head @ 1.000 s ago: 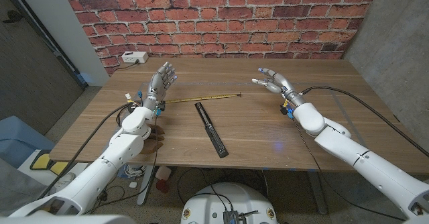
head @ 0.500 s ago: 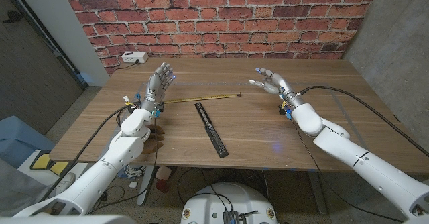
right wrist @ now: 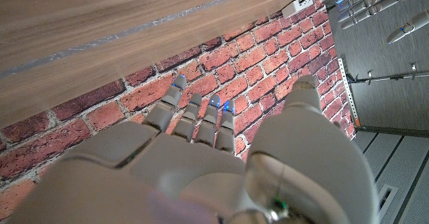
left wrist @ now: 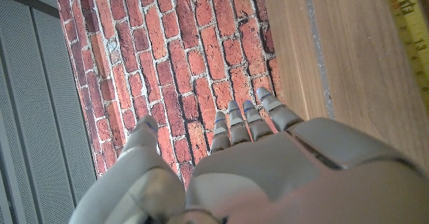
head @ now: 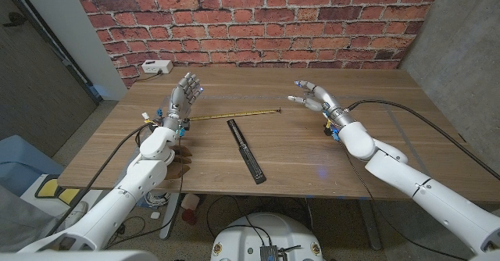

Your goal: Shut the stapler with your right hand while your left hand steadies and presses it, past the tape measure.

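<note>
On the wooden table (head: 328, 167), the stapler (head: 246, 151) is lying fully opened out as a long black strip, running from near the table's middle toward the front edge, with neither hand touching it. Just behind its far end, the tape measure (head: 234, 115) is stretching as a thin yellow line across the table, from beside the left hand toward the middle. The left hand (head: 186, 93) is hovering over the left part of the table, well apart from the stapler, with its fingers spread and pointing toward the brick wall (head: 258, 23), holding nothing; the left wrist view is showing those fingers (left wrist: 231, 127) reaching toward the bricks, with the yellow tape (left wrist: 409, 29) at the edge. The right hand (head: 315, 98) is hanging over the right part of the table, fingers apart and empty, pointing toward the table's middle. A white box (head: 156, 66) is sitting at the far left corner.
</note>
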{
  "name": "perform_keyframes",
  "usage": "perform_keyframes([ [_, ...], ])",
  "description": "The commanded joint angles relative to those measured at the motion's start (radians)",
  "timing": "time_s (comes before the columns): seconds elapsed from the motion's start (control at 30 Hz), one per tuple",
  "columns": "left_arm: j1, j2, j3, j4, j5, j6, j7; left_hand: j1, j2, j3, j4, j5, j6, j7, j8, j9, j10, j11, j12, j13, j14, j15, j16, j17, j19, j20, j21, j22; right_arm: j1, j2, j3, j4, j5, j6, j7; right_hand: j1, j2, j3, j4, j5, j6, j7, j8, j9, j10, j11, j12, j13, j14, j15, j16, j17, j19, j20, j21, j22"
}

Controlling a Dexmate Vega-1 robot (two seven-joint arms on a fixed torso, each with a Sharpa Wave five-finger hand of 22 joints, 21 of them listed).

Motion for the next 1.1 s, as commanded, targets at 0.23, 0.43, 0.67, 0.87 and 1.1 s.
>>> perform_keyframes([
  [0.23, 0.017, -0.009, -0.009, 0.0, -0.026, 0.0, -0.013, 0.013, 0.008, 0.006, -0.007, 0.005, -0.002, -0.003, -0.003, 0.004, -0.003, -0.004, -0.003, 0.003, -0.001, -0.008, -0.002, 0.003, -0.004, -0.001, -0.001, 0.002, -0.025, -0.027, -0.004, -0.063, -0.064, -0.057, 0.003, 0.004, -0.006, 0.003, 0.003, -0.004, 0.004, 0.002, 0.002, 0.001, 0.013, 0.002, 0.004, 0.004, 0.011, -0.093, 0.007, 0.002, 0.01, -0.006, -0.001, 0.002],
  [0.43, 0.024, 0.0, -0.012, 0.001, -0.048, 0.002, -0.049, 0.015, 0.008, 0.006, -0.008, 0.005, -0.016, -0.007, -0.008, 0.004, -0.007, -0.004, -0.004, 0.002, -0.01, -0.005, -0.006, 0.003, -0.006, -0.002, -0.001, 0.002, -0.034, -0.038, -0.011, -0.099, -0.098, -0.09, 0.006, -0.004, -0.014, -0.002, 0.006, -0.003, -0.015, 0.004, -0.008, 0.001, 0.017, 0.0, 0.003, 0.004, 0.014, -0.093, 0.007, 0.003, 0.011, -0.005, -0.003, 0.002],
  [0.67, 0.041, 0.008, -0.021, -0.003, -0.053, -0.002, -0.051, 0.016, 0.006, 0.004, -0.008, 0.004, -0.032, -0.011, -0.012, 0.004, -0.026, 0.003, -0.011, 0.002, -0.024, -0.001, -0.009, 0.003, -0.016, 0.0, -0.004, 0.003, -0.044, -0.055, -0.017, -0.128, -0.118, -0.102, 0.023, -0.01, -0.021, -0.006, 0.009, -0.002, -0.029, 0.014, -0.016, -0.001, 0.026, -0.001, 0.003, 0.005, 0.017, -0.095, 0.008, 0.004, 0.016, -0.008, -0.003, 0.002],
  [0.87, 0.041, 0.015, -0.027, 0.017, -0.063, -0.026, -0.094, 0.011, 0.005, 0.0, -0.004, 0.004, -0.053, -0.013, -0.015, 0.003, -0.047, 0.007, -0.018, 0.001, -0.043, 0.005, -0.011, 0.003, -0.029, 0.004, -0.007, 0.003, -0.058, -0.068, -0.017, -0.159, -0.141, -0.119, 0.025, -0.014, -0.031, -0.01, 0.01, 0.0, -0.017, 0.027, -0.013, -0.002, 0.036, 0.006, 0.004, 0.006, 0.026, -0.091, 0.01, 0.004, 0.022, -0.012, -0.004, 0.002],
  [1.1, 0.046, 0.014, -0.028, 0.012, -0.066, -0.018, -0.082, 0.006, 0.006, -0.002, -0.001, 0.004, -0.054, -0.009, -0.013, 0.003, -0.05, 0.004, -0.018, 0.001, -0.045, 0.004, -0.01, 0.004, -0.032, 0.003, -0.007, 0.003, -0.064, -0.068, -0.02, -0.165, -0.153, -0.117, 0.026, -0.014, -0.034, -0.011, 0.01, 0.003, -0.008, 0.027, -0.011, -0.003, 0.042, 0.007, 0.005, 0.006, 0.032, -0.091, 0.011, 0.004, 0.024, -0.011, -0.004, 0.002],
])
